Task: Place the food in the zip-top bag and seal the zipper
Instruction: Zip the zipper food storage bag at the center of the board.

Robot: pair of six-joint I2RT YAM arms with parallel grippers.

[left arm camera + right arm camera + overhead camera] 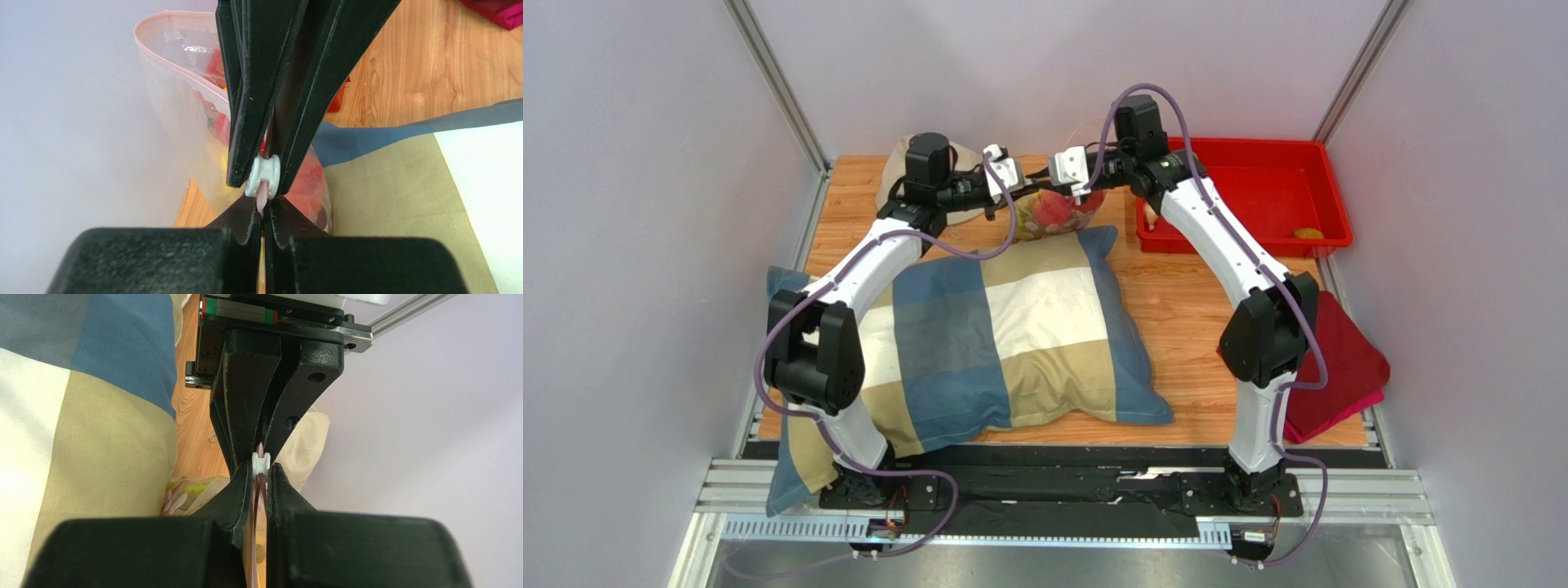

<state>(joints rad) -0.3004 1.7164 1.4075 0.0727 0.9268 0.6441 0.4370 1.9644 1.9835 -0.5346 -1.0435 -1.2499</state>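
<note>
Wooden table [1192,321] carries a checked pillow [1014,331], pale walls [634,184] around.

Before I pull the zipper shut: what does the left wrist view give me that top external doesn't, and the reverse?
Left wrist only: the white slider and pink zipper, pinched where the left gripper meets the right gripper. Top external only: beige hat, and a yellowish piece in the red bin. Both: bag with food, pillow.

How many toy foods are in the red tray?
2: a yellowish piece in the red tray's right corner, a tan one at its left edge. The right arm may hide more.
</note>
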